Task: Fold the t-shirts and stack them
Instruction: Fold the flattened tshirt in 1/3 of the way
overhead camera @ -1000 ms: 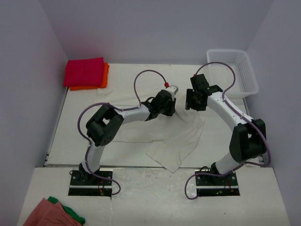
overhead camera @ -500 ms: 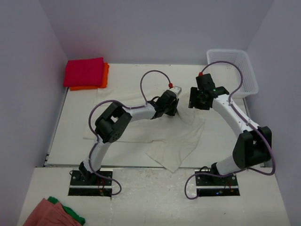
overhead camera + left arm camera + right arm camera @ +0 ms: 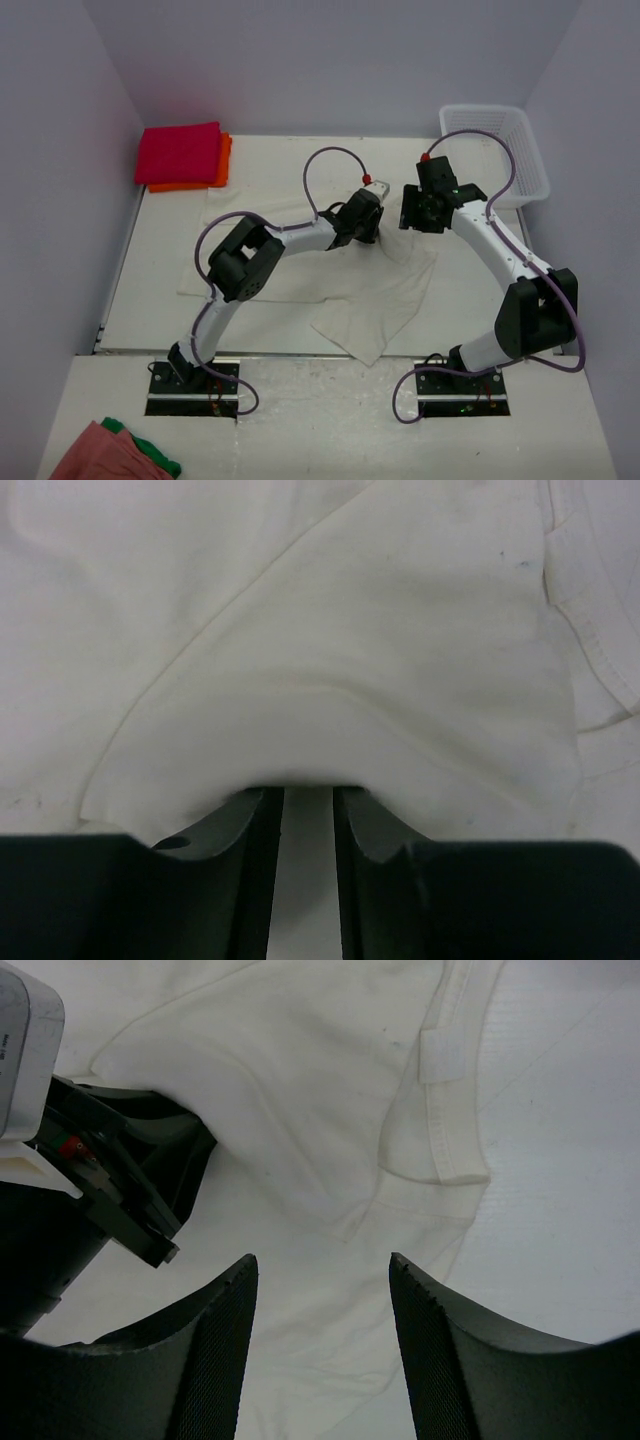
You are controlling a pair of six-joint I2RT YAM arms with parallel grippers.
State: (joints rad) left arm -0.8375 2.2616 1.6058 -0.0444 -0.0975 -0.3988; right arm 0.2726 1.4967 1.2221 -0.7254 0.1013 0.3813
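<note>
White table (image 3: 260,165) between pale walls, seen from above. At the far left corner, magenta shirt (image 3: 178,152) folded and lying on a folded orange shirt (image 3: 226,160). Two of three apparently done and stacked. Mid-table, cream shirt (image 3: 340,290) spread wide and wrinkled, one corner reaching toward the near edge, no tidy fold to be made out. Left gripper (image 3: 370,212) and right gripper (image 3: 410,215) close together, low over its far edge. Mesh basket (image 3: 520,165) at the far right. Pink cloth (image 3: 95,455) and green cloth (image 3: 158,462) on the near ledge, well apart from the work.

From the left wrist: cream cotton across the whole frame, a rounded fold draped over the fingers (image 3: 250,830). Narrow, with a slim gap. Tips hidden under the fold, so cannot tell whether pinching or merely tucked beneath.

From the right wrist: fingers (image 3: 215,1360) spread wide, nothing between them, poised above a stitched hem of the same shirt, just beside the left gripper.

Roughly two thirds through, by the look of it. Left to do: folding the cream shirt properly, then setting it on the magenta and orange pile.
</note>
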